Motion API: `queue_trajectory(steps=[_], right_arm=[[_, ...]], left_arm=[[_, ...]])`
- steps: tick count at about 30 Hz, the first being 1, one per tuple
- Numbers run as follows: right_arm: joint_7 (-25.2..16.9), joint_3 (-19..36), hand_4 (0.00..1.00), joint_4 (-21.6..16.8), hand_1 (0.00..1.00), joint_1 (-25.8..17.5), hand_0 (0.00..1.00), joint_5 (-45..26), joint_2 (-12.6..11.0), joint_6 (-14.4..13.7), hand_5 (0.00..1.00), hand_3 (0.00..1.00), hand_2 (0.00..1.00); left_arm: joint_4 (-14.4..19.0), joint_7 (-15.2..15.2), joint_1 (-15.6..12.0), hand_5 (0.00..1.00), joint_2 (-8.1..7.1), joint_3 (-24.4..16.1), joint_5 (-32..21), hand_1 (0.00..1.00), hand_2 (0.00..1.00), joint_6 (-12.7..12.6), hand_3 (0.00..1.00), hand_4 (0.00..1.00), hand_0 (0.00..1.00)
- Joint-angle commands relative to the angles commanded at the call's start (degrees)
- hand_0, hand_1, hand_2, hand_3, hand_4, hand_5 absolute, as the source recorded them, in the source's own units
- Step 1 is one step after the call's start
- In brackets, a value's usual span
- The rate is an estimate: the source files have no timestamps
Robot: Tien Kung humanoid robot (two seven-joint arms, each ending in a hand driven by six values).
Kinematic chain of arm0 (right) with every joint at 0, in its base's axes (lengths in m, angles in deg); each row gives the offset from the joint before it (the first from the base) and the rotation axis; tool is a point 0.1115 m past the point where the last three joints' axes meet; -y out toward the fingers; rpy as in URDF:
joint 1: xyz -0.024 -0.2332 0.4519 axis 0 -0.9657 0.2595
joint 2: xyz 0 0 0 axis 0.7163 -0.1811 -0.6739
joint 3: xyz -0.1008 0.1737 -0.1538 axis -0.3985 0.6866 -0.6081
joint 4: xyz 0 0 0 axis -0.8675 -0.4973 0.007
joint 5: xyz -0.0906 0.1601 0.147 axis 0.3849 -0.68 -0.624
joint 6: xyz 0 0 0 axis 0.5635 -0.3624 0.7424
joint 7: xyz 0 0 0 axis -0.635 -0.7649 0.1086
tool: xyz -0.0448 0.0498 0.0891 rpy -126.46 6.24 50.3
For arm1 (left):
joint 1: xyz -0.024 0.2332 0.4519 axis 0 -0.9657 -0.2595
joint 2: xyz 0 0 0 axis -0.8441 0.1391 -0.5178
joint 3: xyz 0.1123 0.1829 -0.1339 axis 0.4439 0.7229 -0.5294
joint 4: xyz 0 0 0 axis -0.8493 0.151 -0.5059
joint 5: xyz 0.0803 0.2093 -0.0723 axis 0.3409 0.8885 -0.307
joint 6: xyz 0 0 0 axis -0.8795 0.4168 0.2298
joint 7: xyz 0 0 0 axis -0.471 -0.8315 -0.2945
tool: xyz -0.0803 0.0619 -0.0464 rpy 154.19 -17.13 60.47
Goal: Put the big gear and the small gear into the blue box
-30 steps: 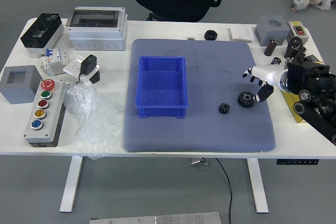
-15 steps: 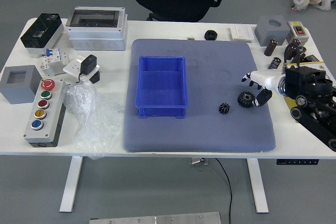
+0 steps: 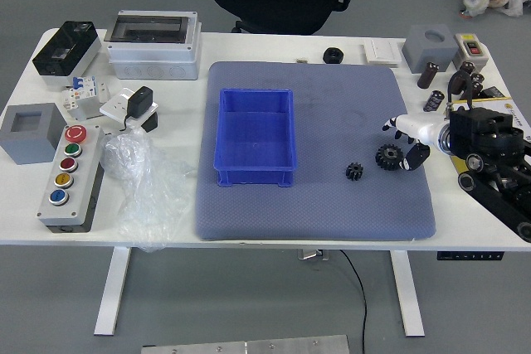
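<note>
My right hand (image 3: 398,142) reaches in from the right, its fingers spread and holding nothing. The big gear (image 3: 388,157), black and toothed, lies flat on the grey-blue mat just below the fingers, beside the thumb. Left of it on the mat lies the small black gear (image 3: 354,172), apart from the hand. The blue box (image 3: 255,140) stands on the mat left of both gears, and nothing shows inside it. My left arm is out of view.
A clear plastic bag (image 3: 148,184) and a button panel (image 3: 72,176) lie at the left. Grey blocks and a white-grey case (image 3: 153,51) stand toward the back. At the right are black cylinders (image 3: 429,75) and a yellow item (image 3: 469,170) under the arm.
My right hand and forearm have shifted slightly down and to the left, closer to the big gear. Both gears and the box have stayed put.
</note>
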Motion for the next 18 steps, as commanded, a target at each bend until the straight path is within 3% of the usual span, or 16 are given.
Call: queue_trajectory(steps=[18], right_arm=[[0.15,-0.13,0.734,0.36,0.711,-0.28,0.695,0.54,0.43,0.25,0.002,0.905,0.818]], left_arm=[[0.01,0.02,0.08,0.373,0.17,-0.11,0.11,0.827,0.821,-0.02,0.772,0.594,0.857]])
